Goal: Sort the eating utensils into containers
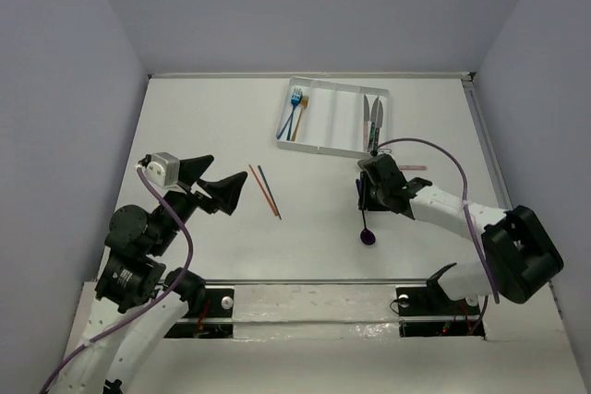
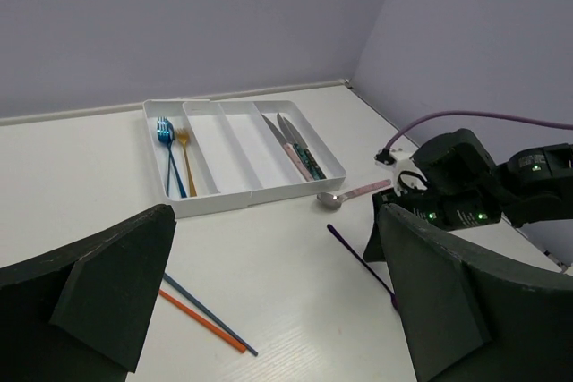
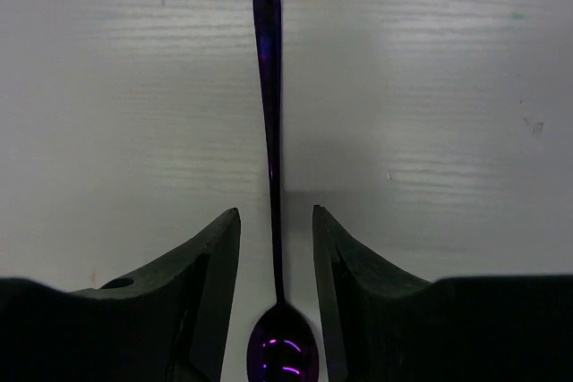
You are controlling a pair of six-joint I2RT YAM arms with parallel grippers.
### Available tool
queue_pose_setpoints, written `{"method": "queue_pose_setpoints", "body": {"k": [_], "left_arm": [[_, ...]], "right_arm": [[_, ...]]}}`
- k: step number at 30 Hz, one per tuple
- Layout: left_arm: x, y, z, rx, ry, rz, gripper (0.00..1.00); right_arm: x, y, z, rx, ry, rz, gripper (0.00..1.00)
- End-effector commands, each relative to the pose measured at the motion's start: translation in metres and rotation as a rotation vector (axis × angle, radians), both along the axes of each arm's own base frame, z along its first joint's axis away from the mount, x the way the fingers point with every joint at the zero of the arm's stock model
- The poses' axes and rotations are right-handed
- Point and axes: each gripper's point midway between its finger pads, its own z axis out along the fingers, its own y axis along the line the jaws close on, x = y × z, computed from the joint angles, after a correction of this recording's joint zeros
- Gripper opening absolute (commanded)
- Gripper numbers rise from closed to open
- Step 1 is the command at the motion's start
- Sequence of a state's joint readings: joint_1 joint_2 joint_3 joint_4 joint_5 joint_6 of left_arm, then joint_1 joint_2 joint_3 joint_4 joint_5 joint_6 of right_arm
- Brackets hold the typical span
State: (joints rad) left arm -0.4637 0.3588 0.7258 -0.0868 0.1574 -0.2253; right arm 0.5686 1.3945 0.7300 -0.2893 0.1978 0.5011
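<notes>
Top external: tray (image 1: pixel 338 115) holds forks (image 1: pixel 296 108) leftmost, knives (image 1: pixel 372 113) rightmost; left gripper (image 1: pixel 225 173), right gripper (image 3: pixel 276 217) agape.

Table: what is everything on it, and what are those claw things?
table: one, white, walled in
tray: one, white, far middle
blue fork: one, tray's left compartment
gold fork: one, beside the blue fork
knives: three, silver blades, tray's right compartment
pink-handled spoon: one, on the table by the tray
chopsticks: two, red and teal, table centre
purple spoon: one, on the table
left claw: black, open, empty
right claw: black, open, straddling the purple spoon
</notes>
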Motion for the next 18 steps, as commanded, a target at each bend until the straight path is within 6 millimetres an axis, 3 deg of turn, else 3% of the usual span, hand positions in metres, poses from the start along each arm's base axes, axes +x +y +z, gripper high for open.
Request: {"method": "queue_pose_setpoints", "body": {"k": [1, 6, 12, 18], "left_arm": [[-0.002, -0.003, 0.017, -0.019, -0.057, -0.020, 0.99], [-0.003, -0.003, 0.017, -0.020, -0.060, -0.020, 0.99], [-0.005, -0.002, 0.018, -0.022, -0.066, -0.018, 0.99], [-0.005, -0.001, 0.019, -0.022, -0.066, -0.018, 0.99]], "right_arm": [[-0.024, 0.003, -0.006, 0.046, 0.051, -0.020, 0.44], [-0.039, 0.005, -0.020, 0.004, 0.118, 0.004, 0.43], [-0.046, 0.010, -0.030, -0.095, 0.152, 0.013, 0.33], [-0.043, 0.012, -0.040, -0.215, 0.174, -0.007, 0.00]]}}
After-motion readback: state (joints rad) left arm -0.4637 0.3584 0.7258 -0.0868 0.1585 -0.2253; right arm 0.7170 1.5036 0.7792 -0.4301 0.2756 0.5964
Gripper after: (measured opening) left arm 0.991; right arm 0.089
